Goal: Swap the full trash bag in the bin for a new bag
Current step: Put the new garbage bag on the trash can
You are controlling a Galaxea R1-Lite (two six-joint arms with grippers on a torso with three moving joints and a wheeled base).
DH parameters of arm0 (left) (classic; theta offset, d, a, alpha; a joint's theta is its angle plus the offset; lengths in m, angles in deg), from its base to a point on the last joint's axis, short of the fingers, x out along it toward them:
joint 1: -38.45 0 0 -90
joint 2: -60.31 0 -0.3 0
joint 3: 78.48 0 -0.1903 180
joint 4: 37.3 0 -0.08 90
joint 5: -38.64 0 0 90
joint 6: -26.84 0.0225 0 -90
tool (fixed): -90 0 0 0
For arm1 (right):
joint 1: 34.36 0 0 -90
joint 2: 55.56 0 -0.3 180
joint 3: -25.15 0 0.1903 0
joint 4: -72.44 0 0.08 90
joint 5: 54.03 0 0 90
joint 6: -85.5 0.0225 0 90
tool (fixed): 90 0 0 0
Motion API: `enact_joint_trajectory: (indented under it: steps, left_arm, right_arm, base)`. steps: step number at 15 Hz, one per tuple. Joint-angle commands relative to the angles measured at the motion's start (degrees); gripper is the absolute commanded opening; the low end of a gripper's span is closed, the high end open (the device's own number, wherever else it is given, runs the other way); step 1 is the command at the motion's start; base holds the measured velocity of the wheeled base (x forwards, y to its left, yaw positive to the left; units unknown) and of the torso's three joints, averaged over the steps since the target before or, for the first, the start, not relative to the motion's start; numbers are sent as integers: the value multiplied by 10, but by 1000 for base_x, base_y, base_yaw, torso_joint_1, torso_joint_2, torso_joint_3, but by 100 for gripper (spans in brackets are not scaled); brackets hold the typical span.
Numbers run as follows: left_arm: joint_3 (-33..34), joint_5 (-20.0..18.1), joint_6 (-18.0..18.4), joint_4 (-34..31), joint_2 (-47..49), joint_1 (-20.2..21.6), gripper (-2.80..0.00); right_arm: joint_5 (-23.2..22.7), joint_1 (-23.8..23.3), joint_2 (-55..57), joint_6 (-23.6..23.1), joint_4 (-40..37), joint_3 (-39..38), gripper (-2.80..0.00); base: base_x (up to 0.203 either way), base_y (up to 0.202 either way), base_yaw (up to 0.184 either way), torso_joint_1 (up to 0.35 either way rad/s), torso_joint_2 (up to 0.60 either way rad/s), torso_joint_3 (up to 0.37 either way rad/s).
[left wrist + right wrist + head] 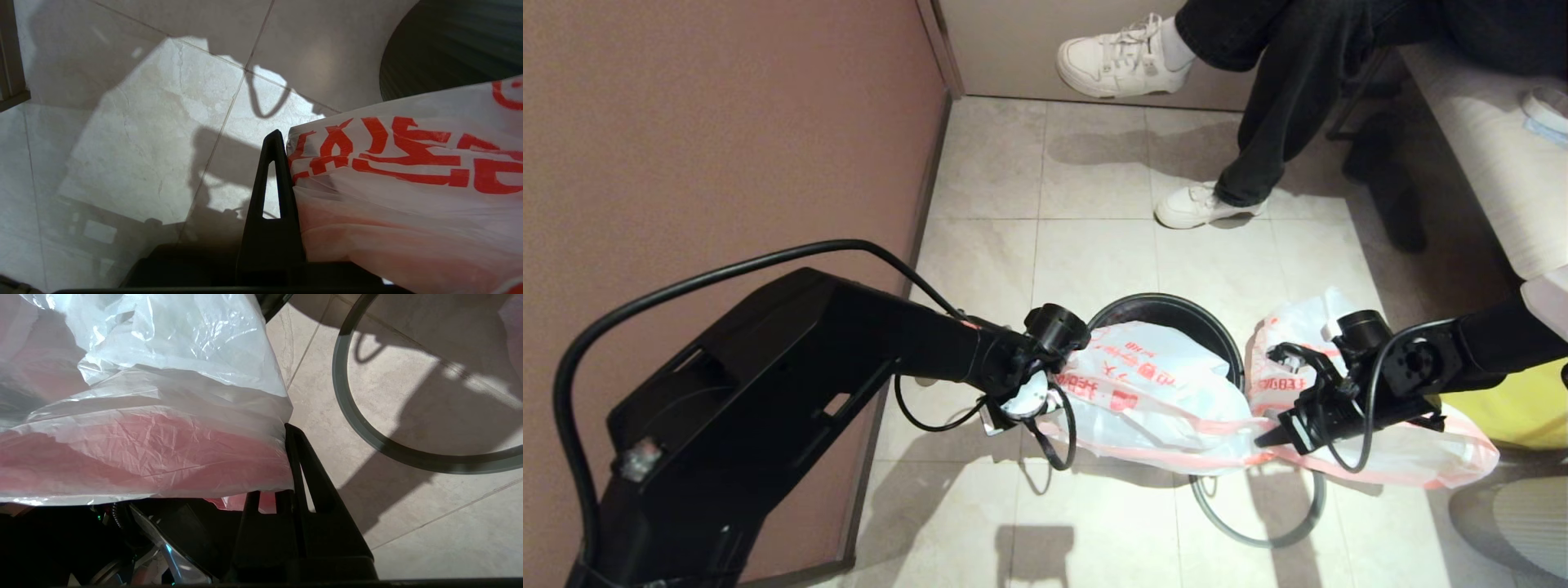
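The new bag [1152, 392], limp white plastic with red print and a pink hem, hangs stretched between my two grippers over the front of the bin [1176, 304]. My left gripper [1058, 400] is shut on its left edge; only one finger [271, 183] shows beside the bag [408, 171], and the bin [449, 49] lies beyond. My right gripper [1270, 437] is shut on the pink hem [163, 457], its fingers [310, 473] close together. The full trash bag [1462, 449] lies on the floor right of the bin, behind my right arm. The grey ring [1258, 539] [367, 433] lies loose on the tiles in front of the bin.
A brown wall [727, 122] runs along the left. A seated person's legs and white shoes [1201, 204] are beyond the bin. A bench [1486, 139] and a yellow object [1523, 408] stand at the right. Bare tiles lie between bin and shoes.
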Motion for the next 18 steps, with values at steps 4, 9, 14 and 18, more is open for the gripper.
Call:
enact_joint_trajectory:
  steps: [4, 9, 14, 18]
  left_arm:
    - [-56, 8, -2, -4, 33, 9, -280]
    - [-124, 30, 16, -25, 68, 10, -280]
    - [-148, 36, 7, -78, 59, 7, -280]
    - [-138, 28, 5, -89, 28, -1, -280]
  right_arm:
    - [-4, 0, 32, 41, 70, -2, -280]
    - [0, 1, 49, 78, 206, -34, -280]
    - [5, 2, 35, 99, 241, -53, -280]
    - [5, 7, -15, 56, 191, -72, -280]
  base:
    - [0, 0, 0, 0, 0, 0]
    - [0, 0, 0, 0, 0, 0]
    - [0, 0, 0, 0, 0, 0]
    - [0, 0, 0, 0, 0, 0]
